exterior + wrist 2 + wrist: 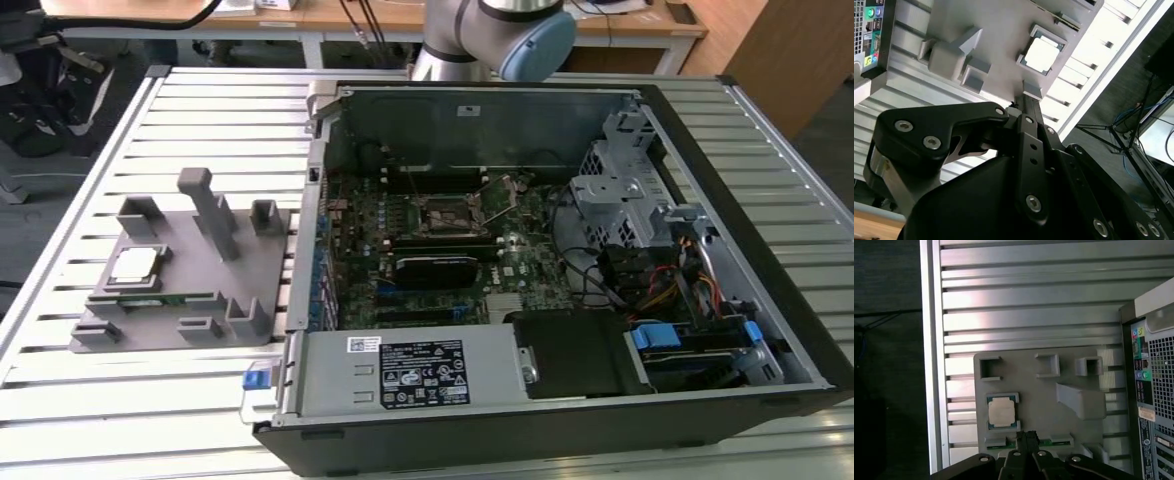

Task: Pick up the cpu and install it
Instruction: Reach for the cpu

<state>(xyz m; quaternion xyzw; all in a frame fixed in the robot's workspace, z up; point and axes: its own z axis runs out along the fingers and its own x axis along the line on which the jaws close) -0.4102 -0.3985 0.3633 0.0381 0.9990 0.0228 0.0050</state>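
Hand (1027, 436) hangs high beside cpu (1002, 411); pinched closed.

The arm (497, 38) shows a grey joint with a blue cap in the exterior view. In both wrist views the black claw (1026, 436) (1020, 102) points away from the cameras, its fingers (1030, 145) closed tip to tip with nothing between them, linkage plates spread wide behind the tips
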